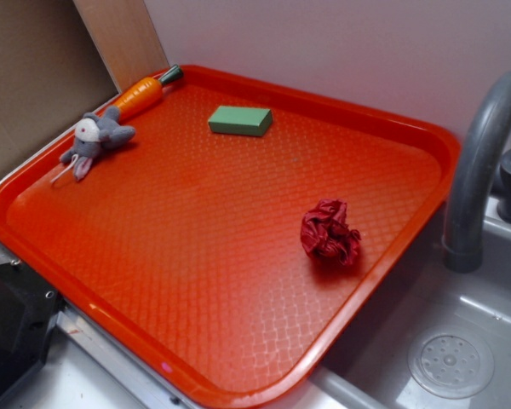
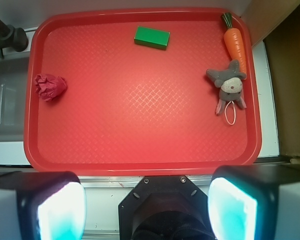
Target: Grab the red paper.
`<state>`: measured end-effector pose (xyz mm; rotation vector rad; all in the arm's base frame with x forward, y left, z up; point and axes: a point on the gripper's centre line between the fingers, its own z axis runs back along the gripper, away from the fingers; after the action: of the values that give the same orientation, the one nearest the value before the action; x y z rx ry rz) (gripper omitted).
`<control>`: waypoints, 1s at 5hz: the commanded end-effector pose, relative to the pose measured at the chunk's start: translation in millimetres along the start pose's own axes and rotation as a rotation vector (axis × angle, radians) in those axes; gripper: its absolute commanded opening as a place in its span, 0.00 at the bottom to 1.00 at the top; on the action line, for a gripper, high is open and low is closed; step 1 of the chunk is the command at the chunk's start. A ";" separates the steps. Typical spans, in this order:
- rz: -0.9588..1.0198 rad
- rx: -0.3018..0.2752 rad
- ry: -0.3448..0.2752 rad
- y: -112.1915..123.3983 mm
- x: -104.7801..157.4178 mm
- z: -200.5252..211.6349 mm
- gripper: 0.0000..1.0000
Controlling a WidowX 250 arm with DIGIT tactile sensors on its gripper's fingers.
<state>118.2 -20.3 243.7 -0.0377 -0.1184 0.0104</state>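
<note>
You are at the approach step: the gripper [image 2: 147, 207] hangs high over the tray's [image 2: 140, 162] near edge, jaws wide and empty. Next, travel to the tray's sink-side edge, where the paper [image 2: 50, 87] lies alone, and descend. Further back lie the block [image 2: 152, 37], bunny [image 2: 228, 87] and carrot [image 2: 235, 42]
</note>
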 end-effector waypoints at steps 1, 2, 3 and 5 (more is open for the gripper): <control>0.000 0.000 0.000 0.0 0.0 0.0 1.00; -0.259 0.068 -0.071 -34.7 35.2 -9.7 1.00; -0.509 0.065 -0.144 -54.3 56.0 -20.3 1.00; -1.007 0.060 -0.303 -95.9 109.7 -63.5 1.00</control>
<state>240.8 -113.5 184.8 0.0728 -0.3888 -1.0095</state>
